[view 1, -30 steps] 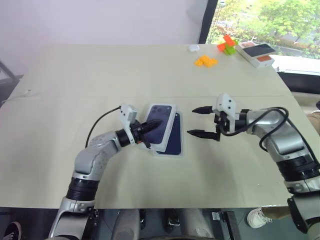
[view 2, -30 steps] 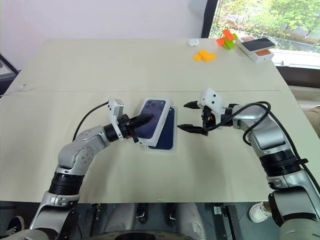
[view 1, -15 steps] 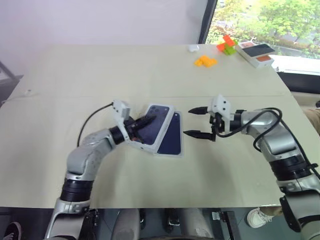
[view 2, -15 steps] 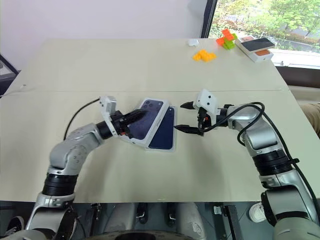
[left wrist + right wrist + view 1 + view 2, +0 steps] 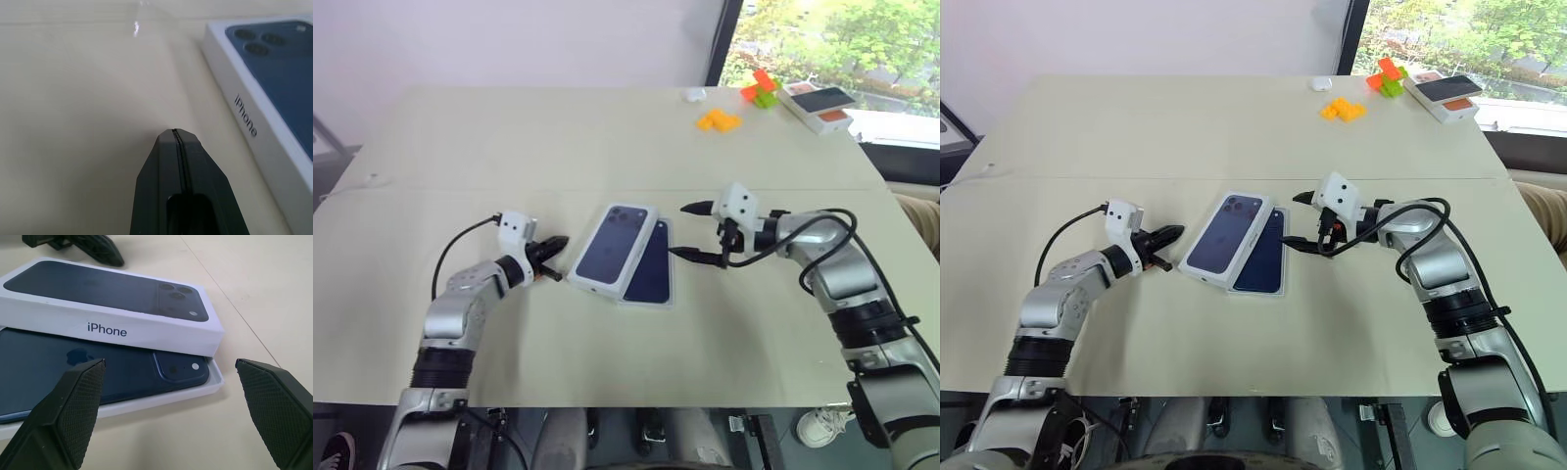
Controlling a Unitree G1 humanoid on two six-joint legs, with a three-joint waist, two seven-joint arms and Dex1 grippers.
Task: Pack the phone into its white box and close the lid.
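The phone (image 5: 88, 367) is lying face down in the white box (image 5: 215, 382) on the table (image 5: 607, 147). The lid (image 5: 612, 246) is resting askew over the box's left part, printed side up, leaving the phone's right strip uncovered; it seems to be leaning on the box rim. The left gripper (image 5: 553, 258) is sitting just left of the lid, apart from it, fingers (image 5: 176, 161) pressed together and empty. The right gripper (image 5: 693, 232) is hovering beside the box's right edge, fingers (image 5: 68, 406) spread wide.
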